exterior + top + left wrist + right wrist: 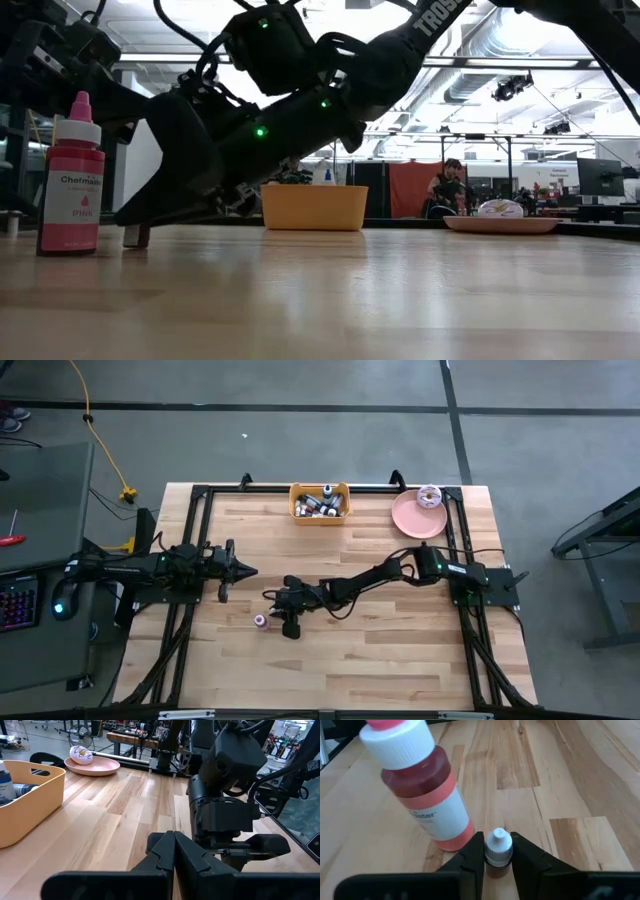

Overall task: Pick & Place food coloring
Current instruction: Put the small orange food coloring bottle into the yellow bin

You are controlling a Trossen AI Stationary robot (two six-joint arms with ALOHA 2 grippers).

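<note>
Small white-capped bottle [498, 851] being gripped by right pincer [498, 854] mid-bench [400, 650]. Pink "Chefmaster" bottle [71, 176] being left upright just beside. Yellow bin [320, 502], pink plate [412, 515] at far edge. Left pincer [173, 851] being held closed, empty.

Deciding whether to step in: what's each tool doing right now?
Left tool: closed, empty, waiting at the table's left.
Right tool: closed on a small white-capped bottle, beside the pink bottle.
</note>
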